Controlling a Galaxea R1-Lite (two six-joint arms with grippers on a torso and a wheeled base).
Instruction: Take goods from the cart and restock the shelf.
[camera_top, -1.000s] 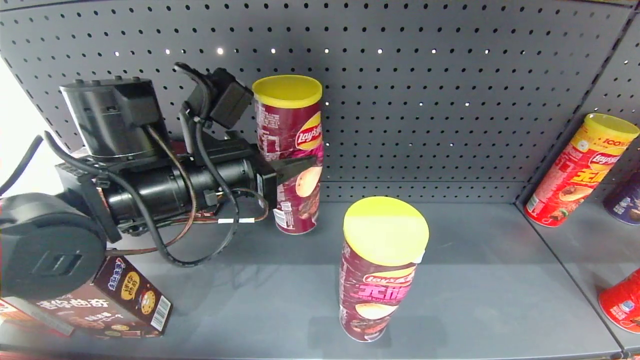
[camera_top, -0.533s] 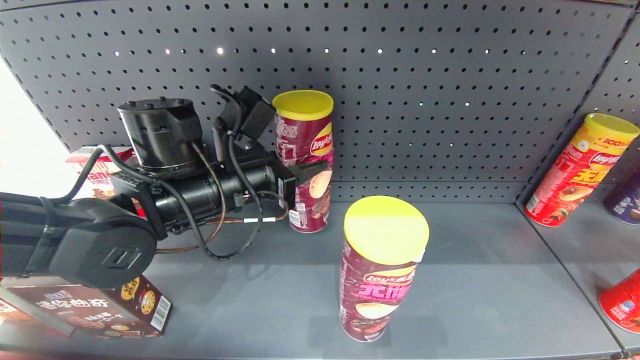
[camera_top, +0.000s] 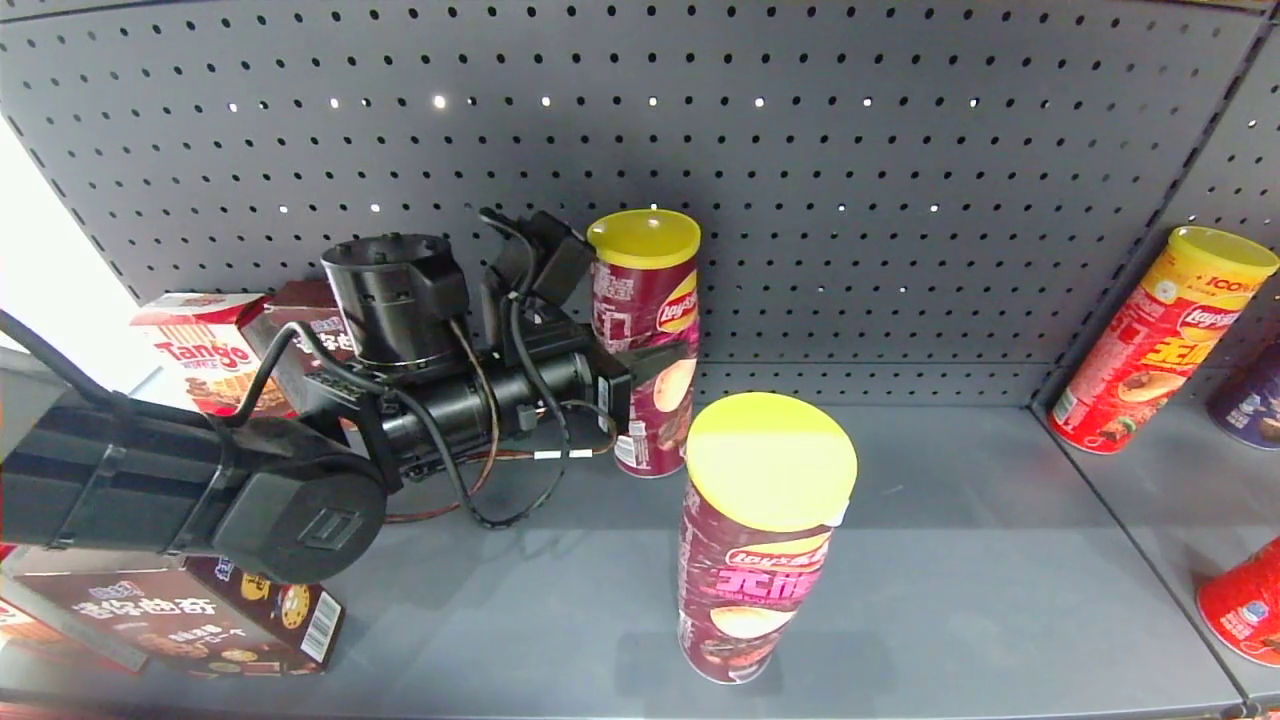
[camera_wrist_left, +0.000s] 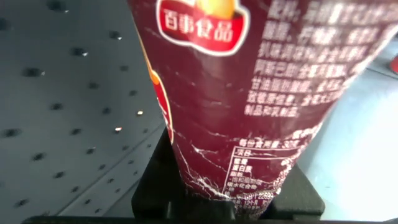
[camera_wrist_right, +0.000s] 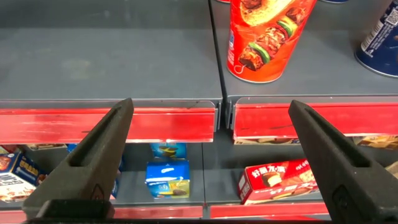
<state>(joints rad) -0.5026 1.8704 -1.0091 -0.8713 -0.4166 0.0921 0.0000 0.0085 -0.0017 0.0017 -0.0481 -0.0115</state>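
— While your left hand (camera_top: 655, 368) grips the maroon can (camera_top: 640, 300) at twelve o'clock on the shelf (camera_top: 950, 560), which step is this?
— Placing, I judge. Seat it flat, then let go.

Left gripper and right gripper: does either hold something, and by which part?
The left gripper holds the yellow-lidded maroon chip can, clamped on its side wall a little below mid-height. The right gripper is open and holds nothing.
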